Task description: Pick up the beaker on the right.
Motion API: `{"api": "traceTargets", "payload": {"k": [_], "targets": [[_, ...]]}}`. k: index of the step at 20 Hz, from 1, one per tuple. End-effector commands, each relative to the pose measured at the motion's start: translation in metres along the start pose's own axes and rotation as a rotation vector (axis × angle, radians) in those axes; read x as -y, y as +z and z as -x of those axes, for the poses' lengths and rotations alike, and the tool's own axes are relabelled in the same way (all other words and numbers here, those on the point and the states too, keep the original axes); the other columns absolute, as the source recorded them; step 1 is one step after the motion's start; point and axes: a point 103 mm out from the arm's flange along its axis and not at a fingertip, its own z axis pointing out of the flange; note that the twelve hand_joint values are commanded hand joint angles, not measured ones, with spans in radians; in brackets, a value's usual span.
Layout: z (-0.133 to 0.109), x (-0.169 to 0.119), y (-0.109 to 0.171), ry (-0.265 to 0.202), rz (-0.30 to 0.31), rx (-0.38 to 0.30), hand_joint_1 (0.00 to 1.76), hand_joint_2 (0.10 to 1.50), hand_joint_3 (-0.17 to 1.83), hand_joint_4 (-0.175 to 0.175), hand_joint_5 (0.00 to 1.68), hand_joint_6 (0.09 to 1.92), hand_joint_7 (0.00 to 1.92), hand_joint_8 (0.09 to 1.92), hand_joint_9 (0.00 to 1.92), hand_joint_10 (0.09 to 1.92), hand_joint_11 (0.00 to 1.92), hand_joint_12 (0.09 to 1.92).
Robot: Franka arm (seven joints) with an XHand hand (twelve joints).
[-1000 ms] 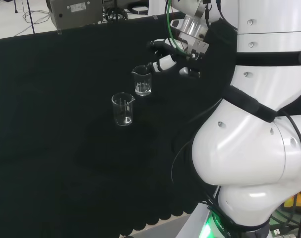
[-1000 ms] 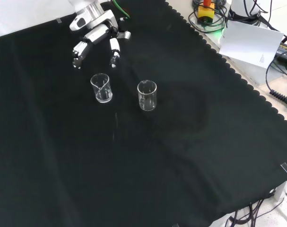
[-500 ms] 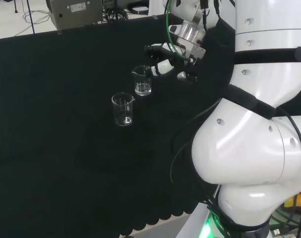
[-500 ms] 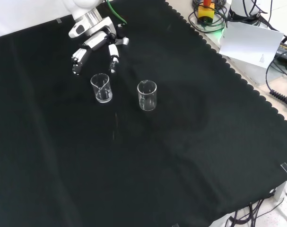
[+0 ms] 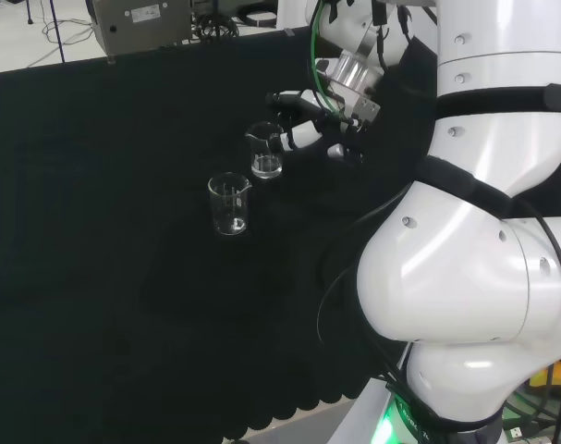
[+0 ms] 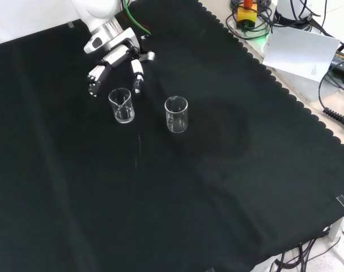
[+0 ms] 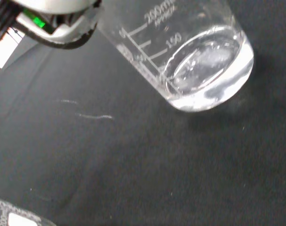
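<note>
Two clear glass beakers stand upright on my worktop (image 6: 228,187), which is draped in black cloth, and I log them against the hand.

Item one: the hand (image 6: 116,59) (image 5: 322,111), black and white, on the white arm (image 5: 483,277). Its fingers (image 6: 94,79) are spread and only slightly bent, pinching nothing; in the front view two of them reach down on either side of the nearer beaker's far rim. I cannot tell whether any fingertip touches the glass.

Item two: the beaker by the hand (image 6: 121,105) (image 5: 265,150) (image 7: 190,56). It sits just beside the fingertips, directly ahead of the palm, resting on the cloth. In the wrist view it is close and large, with printed graduation marks on its wall and a thick clear base; a little clear liquid seems to lie at the bottom, though I cannot be sure. A pouring spout shows on the rim.

Item three: the second beaker (image 6: 176,114) (image 5: 229,203). It stands apart from the hand, nearer the camera than the first beaker in the head view and off to the side of the hand in the front view. The two beakers are near one another and do not touch.
</note>
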Motion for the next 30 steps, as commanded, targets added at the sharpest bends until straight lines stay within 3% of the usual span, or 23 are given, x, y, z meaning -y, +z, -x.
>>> {"api": "traceTargets", "payload": {"k": [1, 12, 22, 30], "targets": [[0.0, -0.002, 0.007, -0.009, 0.004, -0.004, 0.87, 0.5, 0.56, -0.02, 0.39, 0.09, 0.2, 0.68, 0.36, 0.65, 0.03, 1.41], [0.003, -0.009, 0.02, -0.014, 0.035, -0.1, 0.87, 0.48, 0.57, -0.021, 0.41, 0.09, 0.2, 0.67, 0.36, 0.63, 0.03, 1.41], [0.001, -0.014, 0.036, -0.016, 0.04, -0.12, 0.89, 0.48, 0.57, -0.03, 0.44, 0.09, 0.21, 0.67, 0.36, 0.63, 0.04, 1.4], [0.003, -0.016, 0.04, 0.001, 0.081, -0.149, 0.93, 0.48, 0.57, -0.041, 0.54, 0.09, 0.27, 0.68, 0.43, 0.62, 0.08, 1.38]]}}
